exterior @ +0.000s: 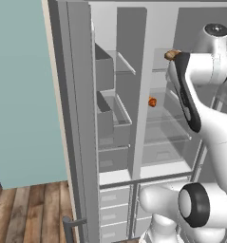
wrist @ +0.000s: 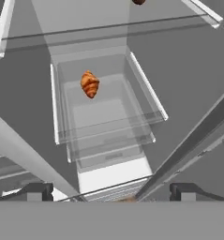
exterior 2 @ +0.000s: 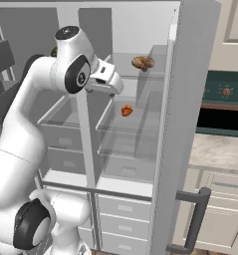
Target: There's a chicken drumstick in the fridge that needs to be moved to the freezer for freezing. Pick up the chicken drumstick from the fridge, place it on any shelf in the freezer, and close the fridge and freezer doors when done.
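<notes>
Tool (wrist: 111, 190) nearest in hand view: fingertips (wrist: 36, 191) spread wide, nothing between them, aimed into the fridge (exterior 2: 135, 124). Both doors open; fridge door (exterior 2: 182, 124) edge near right, freezer door (exterior: 79, 118) near left. Beyond the tool, a croissant (wrist: 90, 84) sits on a clear glass shelf (wrist: 104, 126) mid-height. Farther and higher, chicken drumstick (exterior 2: 143, 62) lies on the upper fridge shelf, well apart from the tool. Freezer (exterior: 110, 109) with gray bins to the left of the divider.
</notes>
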